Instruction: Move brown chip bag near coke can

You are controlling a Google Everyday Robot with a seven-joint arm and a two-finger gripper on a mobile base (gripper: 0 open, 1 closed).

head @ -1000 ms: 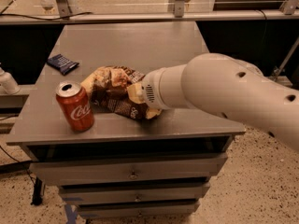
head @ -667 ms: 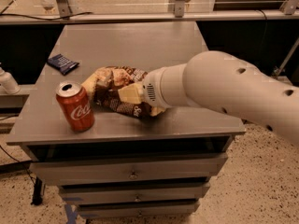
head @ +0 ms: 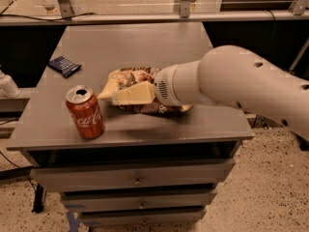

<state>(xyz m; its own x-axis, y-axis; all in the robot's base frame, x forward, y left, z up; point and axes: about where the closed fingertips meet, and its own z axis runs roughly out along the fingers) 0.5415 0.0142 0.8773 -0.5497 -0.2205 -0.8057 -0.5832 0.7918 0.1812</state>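
The brown chip bag [head: 131,78] lies crumpled on the grey table [head: 145,42], right of centre, with a pale yellow end pointing left. The coke can [head: 86,113] stands upright near the table's front left edge, a short gap to the left of the bag. My gripper [head: 126,96] comes in from the right on a thick white arm [head: 231,83]. It sits over the front of the bag and hides the bag's right half. Its tip points left toward the can.
A small flat dark blue packet [head: 64,65] lies at the table's left edge, behind the can. The table has drawers [head: 137,178] below its front edge. A white object [head: 7,86] sits off the table to the left. A railing [head: 145,17] runs behind.
My gripper's tip still reaches across the front of the bag. The bag's left end has shifted slightly. The can still stands upright.
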